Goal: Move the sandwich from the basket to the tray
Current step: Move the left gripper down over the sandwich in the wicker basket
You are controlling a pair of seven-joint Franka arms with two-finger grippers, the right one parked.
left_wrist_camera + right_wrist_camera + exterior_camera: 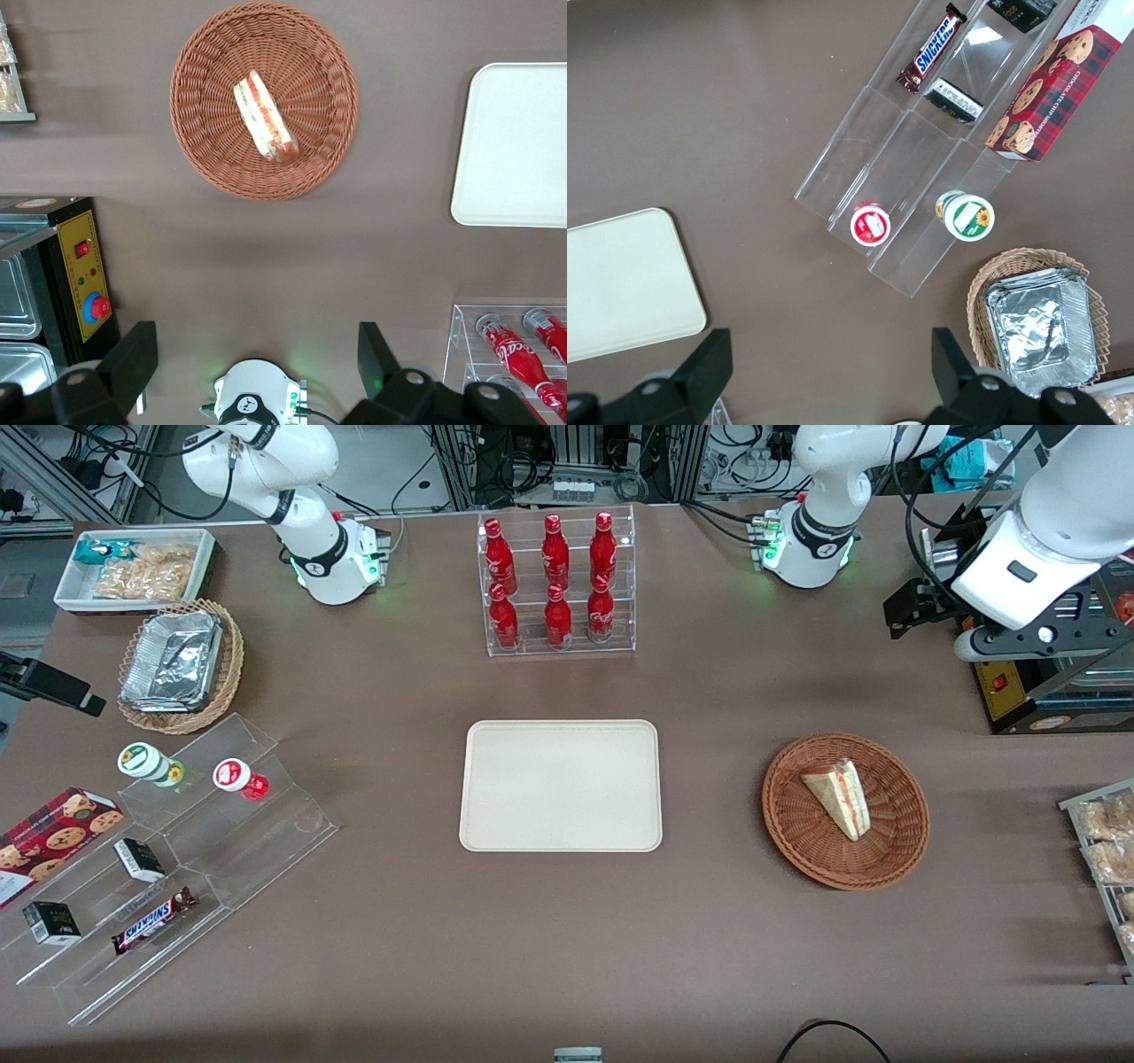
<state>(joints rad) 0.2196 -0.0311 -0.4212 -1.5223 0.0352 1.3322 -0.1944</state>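
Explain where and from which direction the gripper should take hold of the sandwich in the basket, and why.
Come straight down from above: the sandwich lies flat in the shallow basket. Pinch across its two long sides near the middle, where the wedge is narrow enough. The gripper, open, is apart from both.

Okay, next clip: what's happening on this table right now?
Nothing has been picked up yet. The sandwich lies in the basket, and the tray beside it holds nothing. The left arm's hand is open, raised high above the table, farther from the front camera than the basket, not touching anything.
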